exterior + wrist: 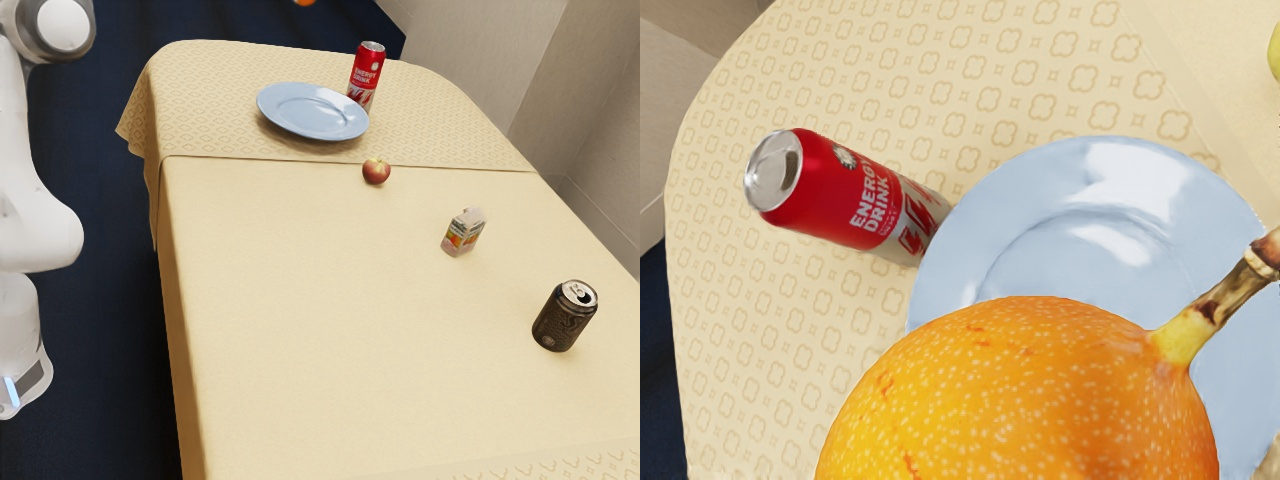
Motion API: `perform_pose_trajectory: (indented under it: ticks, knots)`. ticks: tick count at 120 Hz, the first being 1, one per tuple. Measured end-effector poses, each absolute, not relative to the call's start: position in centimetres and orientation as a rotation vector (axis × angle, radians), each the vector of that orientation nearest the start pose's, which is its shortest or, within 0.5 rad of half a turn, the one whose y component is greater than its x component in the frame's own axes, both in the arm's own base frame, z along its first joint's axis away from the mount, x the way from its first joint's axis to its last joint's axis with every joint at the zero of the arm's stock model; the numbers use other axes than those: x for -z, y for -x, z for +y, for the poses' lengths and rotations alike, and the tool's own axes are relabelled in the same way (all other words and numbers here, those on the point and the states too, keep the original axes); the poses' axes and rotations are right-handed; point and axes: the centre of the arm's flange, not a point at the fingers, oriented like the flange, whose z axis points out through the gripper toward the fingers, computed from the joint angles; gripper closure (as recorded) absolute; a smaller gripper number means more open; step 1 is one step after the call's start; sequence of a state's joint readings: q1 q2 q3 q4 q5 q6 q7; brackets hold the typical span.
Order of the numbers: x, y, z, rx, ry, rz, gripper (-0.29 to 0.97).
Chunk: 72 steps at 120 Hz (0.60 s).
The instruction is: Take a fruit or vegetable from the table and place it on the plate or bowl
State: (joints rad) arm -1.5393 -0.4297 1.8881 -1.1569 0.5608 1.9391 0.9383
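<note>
Big tan table [300,330], blue plate [312,110] at its far end. The wrist view looks down on the orange fruit [1020,400] hanging over the plate's edge, stem reaching across the plate, red can [840,195] just beside the plate. The exterior view puts that fruit high above the plate and adds an apple [376,171] lying near it. Whether the gripper is clamped on the fruit, I cannot tell.
</note>
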Motion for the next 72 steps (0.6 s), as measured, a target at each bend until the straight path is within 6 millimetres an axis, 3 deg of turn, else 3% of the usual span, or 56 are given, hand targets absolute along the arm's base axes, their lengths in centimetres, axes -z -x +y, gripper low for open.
perform_pose_trajectory:
  ticks: [6,12,19,29,44,55,72]
  knots:
    - [-69.9,-48.3,45.6,0.481,2.594,0.587,0.51]
    - [-65.8,-49.0,47.4,0.44,2.643,0.602,0.53]
    - [-62.3,-50.4,48.3,0.416,2.674,0.635,0.54]
    - [-59.1,-52.5,48.2,0.416,2.687,0.701,0.55]
    - [-57.1,-54.4,47.5,0.426,2.669,0.785,0.55]
    - [-56.6,-55.7,46.4,0.436,2.645,0.849,0.55]
    - [-56.4,-56.2,46.1,0.44,2.62,0.895,0.53]
